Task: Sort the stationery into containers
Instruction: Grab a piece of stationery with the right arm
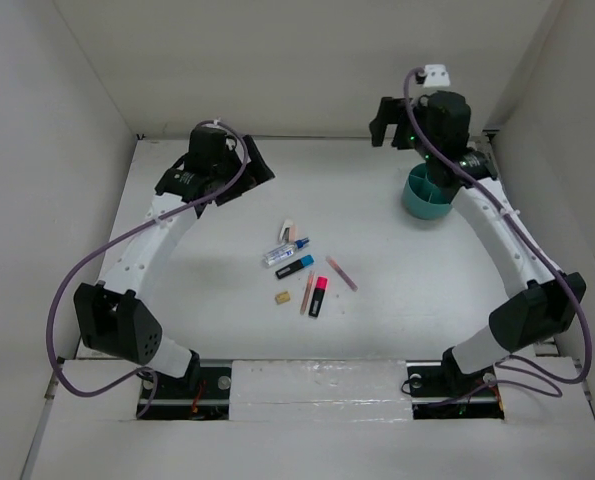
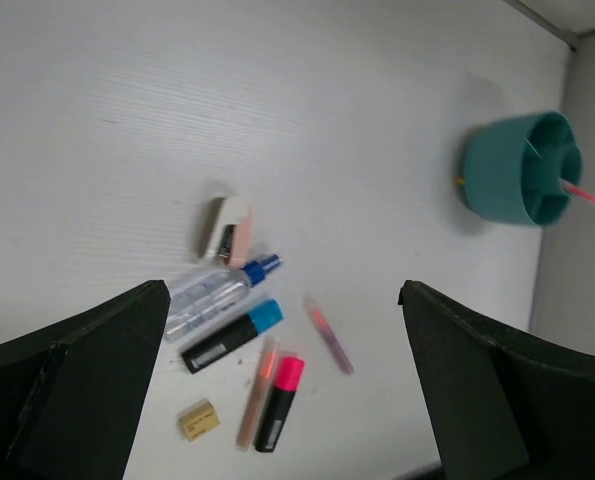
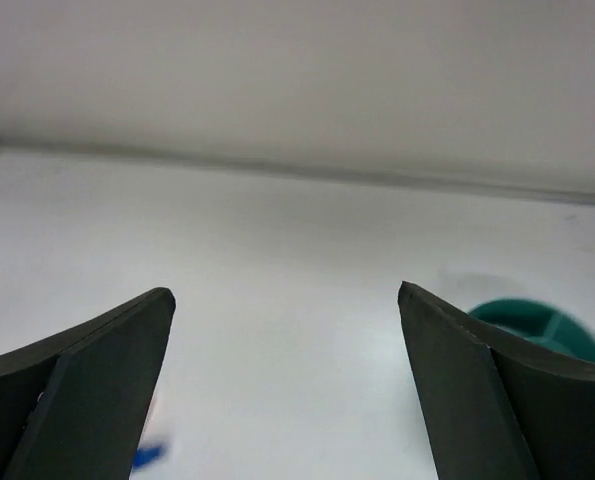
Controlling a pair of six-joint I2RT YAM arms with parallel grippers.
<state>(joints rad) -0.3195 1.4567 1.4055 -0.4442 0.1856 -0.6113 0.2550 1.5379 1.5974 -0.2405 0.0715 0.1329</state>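
The left claw (image 1: 249,165) is hanging over the far left part of the white worktop (image 2: 277,120) with its two dark fingers (image 2: 87,390) spread wide and nothing between them. The right claw (image 1: 385,120) is hovering at the far right, close to the back wall; its fingers (image 3: 77,390) are also standing wide apart and gripping nothing.

The teal cup (image 2: 522,165) is sitting upright at the far right of the worktop, under the right wrist in the top view. Its inner dividers are showing, and one pink pen (image 2: 582,192) is leaning out over its rim.

The rest of the stationery is lying loose in a cluster at the middle of the worktop, well apart from the cup:
- The white-and-pink stapler (image 2: 227,228) is lying farthest from the arm bases.
- The clear blue-capped tube (image 2: 212,297) is lying just beside the stapler.
- The blue-capped black highlighter (image 2: 232,337) is resting next to the tube, roughly parallel to it.
- The pink-capped black highlighter (image 2: 279,402) is lying nearer the bases, with a salmon pen (image 2: 258,390) right alongside it.
- The tan block (image 2: 199,420) is sitting just to the left of that pen.
- Another pink pen (image 2: 327,335) is lying on a slant to the right of the cluster, touching none of the others.
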